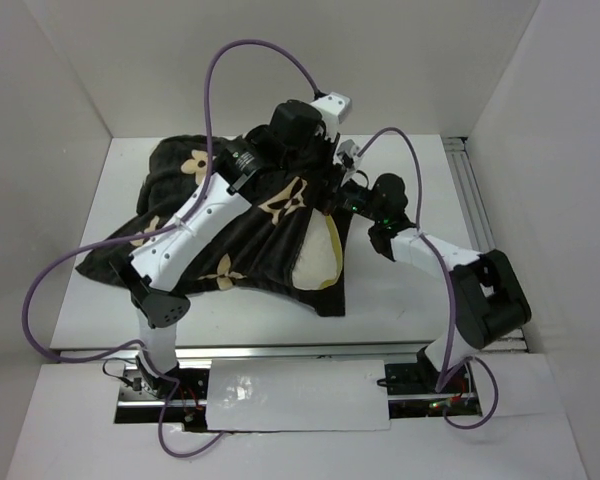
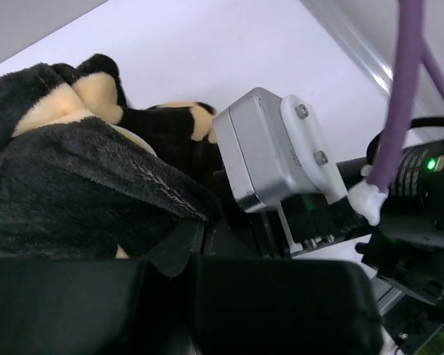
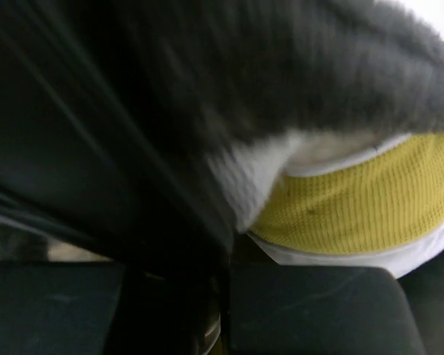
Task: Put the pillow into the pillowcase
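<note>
Yellow pillow (image 3: 355, 214) mesh beneath pillowcase (image 3: 207, 74) shows from right wrist and top external.

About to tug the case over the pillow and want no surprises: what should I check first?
1. Left pincer gripping the pillowcase: ok, plush pinched.
2. Right pincer gripping the pillowcase: ok, fabric between its jaws, view blurred.
3. Pillow fully inside: not ok, cream corner sticks out.
4. Pillow's yellow edge free of right pincer: cannot tell.
</note>
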Robot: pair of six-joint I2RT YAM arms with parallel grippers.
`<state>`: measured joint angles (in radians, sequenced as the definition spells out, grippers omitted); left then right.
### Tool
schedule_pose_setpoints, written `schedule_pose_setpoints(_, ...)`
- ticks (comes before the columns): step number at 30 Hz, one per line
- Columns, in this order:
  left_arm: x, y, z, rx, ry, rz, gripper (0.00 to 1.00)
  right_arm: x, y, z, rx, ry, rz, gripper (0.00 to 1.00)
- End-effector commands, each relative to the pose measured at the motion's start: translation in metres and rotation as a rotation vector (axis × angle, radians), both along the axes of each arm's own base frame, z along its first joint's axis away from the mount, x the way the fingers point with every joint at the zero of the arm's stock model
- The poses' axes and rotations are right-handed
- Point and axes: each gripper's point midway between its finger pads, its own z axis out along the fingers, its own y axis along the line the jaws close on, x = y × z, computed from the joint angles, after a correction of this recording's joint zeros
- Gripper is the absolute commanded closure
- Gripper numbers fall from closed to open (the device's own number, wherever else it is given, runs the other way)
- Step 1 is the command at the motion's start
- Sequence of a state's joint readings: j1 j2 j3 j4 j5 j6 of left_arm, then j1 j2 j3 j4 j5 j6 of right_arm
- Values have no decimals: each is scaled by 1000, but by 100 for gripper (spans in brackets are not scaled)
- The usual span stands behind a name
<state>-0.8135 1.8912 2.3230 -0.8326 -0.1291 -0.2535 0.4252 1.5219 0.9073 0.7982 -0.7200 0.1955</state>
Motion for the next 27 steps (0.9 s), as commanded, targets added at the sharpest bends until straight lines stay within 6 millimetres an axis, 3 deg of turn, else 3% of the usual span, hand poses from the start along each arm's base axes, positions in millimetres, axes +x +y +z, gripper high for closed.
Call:
schedule_pose_setpoints(1, -60, -69, 73, -251, -107, -285, 100, -3, 24, 28, 238, -42, -6, 100)
schedule_pose_setpoints(4, -66, -69, 78, -258, -106, -283, 100, -9, 29, 46, 395, -22, 22, 100)
schedule_pose_setpoints(6, -74, -68, 83, -273, -106, -291, 100, 12, 21, 42, 454, 27, -101, 100)
schedule_pose_setpoints(9, -81, -71, 75, -263, -91, -313, 100, 33, 26, 11, 399, 95, -159, 96)
schedule_pose_setpoints(10, -81, -70, 68, -248, -76, -312, 100, 38, 26, 6, 400, 107, -179, 84)
schedule_pose_setpoints(11, -80, -72, 59, -231, -60, -311, 100, 41, 23, -5, 396, 129, -210, 80)
schedule_pose_setpoints(13, -65, -67, 43, -202, -36, -255, 100, 53, 6, -26, 414, 206, -319, 80)
schedule_pose_setpoints(15, -55, -66, 26, -191, 14, -237, 100, 60, -12, -32, 409, 228, -384, 80)
schedule_pose_setpoints(17, -38, -61, 8, -165, 53, -183, 97, 64, -24, -44, 360, 295, -444, 72)
schedule_pose_setpoints(19, -26, -68, -16, -133, 96, -166, 84, 67, -39, -68, 281, 377, -502, 50)
schedule_pose_setpoints(20, -13, -63, -17, -136, 92, -142, 66, 59, -41, -90, 194, 476, -518, 42)
schedule_pose_setpoints(21, -9, -65, -25, -123, 100, -132, 59, 57, -51, -103, 140, 525, -549, 36)
schedule_pose_setpoints(22, 2, -64, -35, -119, 117, -109, 50, 52, -59, -115, 88, 568, -573, 20)
schedule_pose_setpoints(24, 16, -60, -39, -136, 140, -93, 33, 26, -71, -140, -80, 667, -587, 13)
schedule_pose_setpoints(25, 14, -60, -38, -159, 167, -121, 21, 15, -75, -145, -129, 694, -583, 2)
schedule_pose_setpoints(26, 15, -61, -44, -171, 198, -141, 12, 5, -80, -148, -174, 725, -587, 0)
schedule_pose_setpoints(27, 22, -53, -51, -189, 245, -130, 6, -19, -95, -158, -259, 810, -606, 0)
